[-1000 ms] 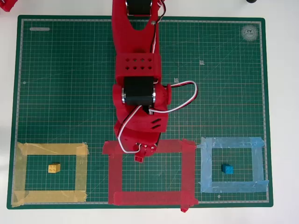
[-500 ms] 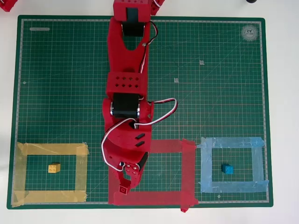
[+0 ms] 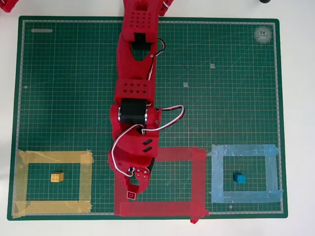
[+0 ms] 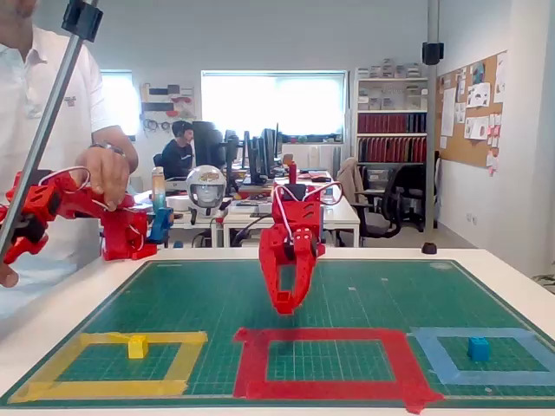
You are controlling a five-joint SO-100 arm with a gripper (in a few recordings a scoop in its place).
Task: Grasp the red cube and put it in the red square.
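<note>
Working left to right from the red square (image 3: 197, 179), I see the yellow cube (image 3: 57, 177) sitting inside the yellow tape outline (image 3: 86, 179) well to its left, so that one is not my concern. At the red square's left side, my gripper (image 3: 132, 192) hangs over the inner lower-left corner, and the red cube (image 3: 131, 195) shows at its tip, which I judge to be clamped between the fingers. In the fixed view the gripper (image 4: 287, 302) is raised above the mat (image 4: 173, 295), so I reckon the pick is done and lowering and releasing remain. To the square's right, the blue cube (image 3: 239, 178) lies inside the light-blue tape outline (image 3: 273, 174). Far up and right of the square, a round logo (image 3: 264, 34) is printed on the mat, too small for me to read.
</note>
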